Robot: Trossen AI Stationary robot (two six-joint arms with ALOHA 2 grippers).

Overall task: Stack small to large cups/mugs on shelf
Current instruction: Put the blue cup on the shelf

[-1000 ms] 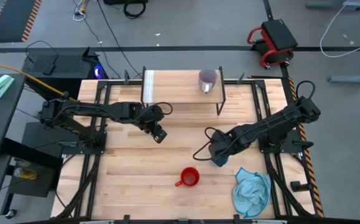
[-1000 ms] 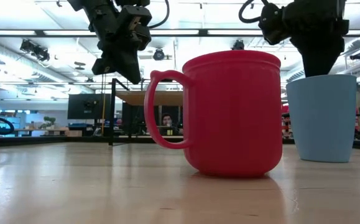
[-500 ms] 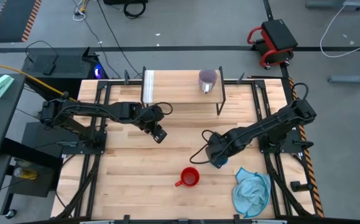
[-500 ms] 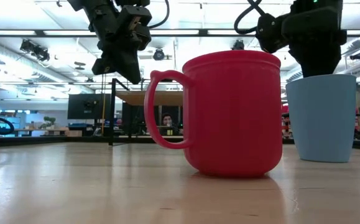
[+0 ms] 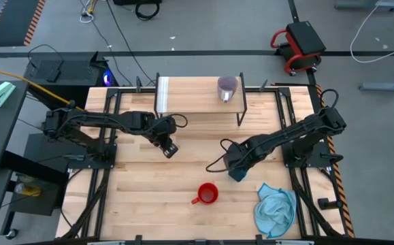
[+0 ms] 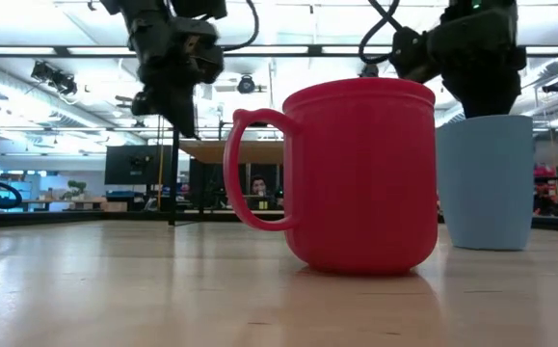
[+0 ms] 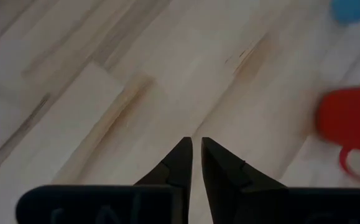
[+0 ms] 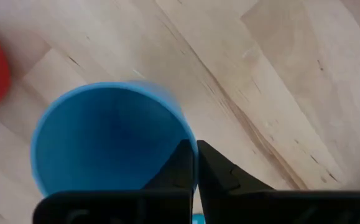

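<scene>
The light blue cup (image 5: 238, 175) stands upright on the near right of the table, and my right gripper (image 8: 195, 146) is shut on its rim from above. It also shows in the low view (image 6: 485, 183). The red mug (image 5: 207, 194) stands on its base near the front edge, handle to the left. The translucent purple-grey mug (image 5: 227, 86) stands on the right end of the shelf (image 5: 200, 95). My left gripper (image 5: 170, 149) is shut and empty, above the table's middle left. My right gripper pinches the blue cup's rim (image 8: 181, 124) with one finger inside the cup and one outside. The fingers come from above, pointing down. The cup stays upright; whether its base rests on the table or hangs just above it, I cannot tell.
A light blue cloth (image 5: 276, 209) lies crumpled at the near right corner. The shelf has a white strip (image 5: 162, 94) at its left end and bare wood between that and the purple mug. Open tabletop lies between the two grippers.
My right gripper has gone a little toward the table's left and far edges, and the blue cup has moved with it, still upright. My left gripper has shifted slightly toward the table's left edge and turned somewhat.
</scene>
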